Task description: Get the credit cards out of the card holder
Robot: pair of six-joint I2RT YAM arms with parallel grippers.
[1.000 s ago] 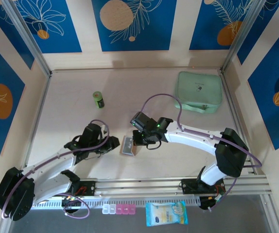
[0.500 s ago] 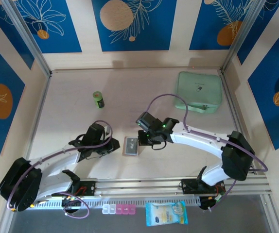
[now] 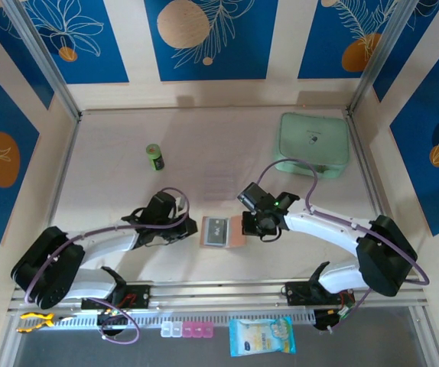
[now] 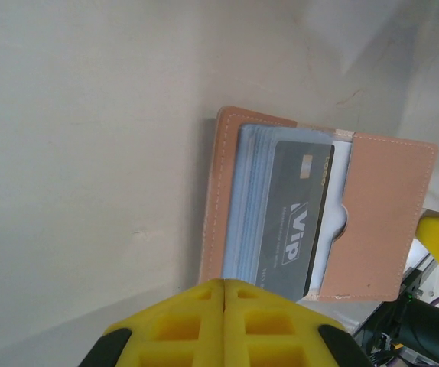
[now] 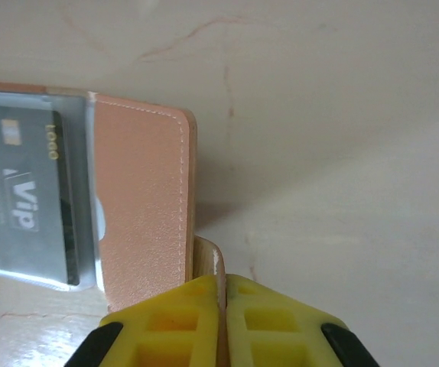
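Note:
The tan-pink card holder (image 3: 235,230) lies open on the table between my two grippers. Its grey-blue clear pockets hold a dark card printed "VIP" (image 4: 300,214), with more card edges stacked to its left. In the right wrist view the same card (image 5: 24,199) sits under clear plastic beside the tan flap (image 5: 143,191). My right gripper (image 5: 222,281) is shut on the holder's strap at the flap's right edge. My left gripper (image 4: 225,283) is shut, its tips at the holder's left edge with nothing visible between them. From above, the left gripper (image 3: 193,228) and the right gripper (image 3: 248,225) flank the holder.
A mint-green case (image 3: 313,144) rests at the back right. A small green bottle (image 3: 154,157) stands at the back left. Below the front rail lie a pink-and-white pill box (image 3: 187,329) and a blue packet (image 3: 261,336).
The card holder went from nearly closed to spread open and shifted right. My right gripper drew its flap rightward, and my left gripper followed right to the holder's left edge.

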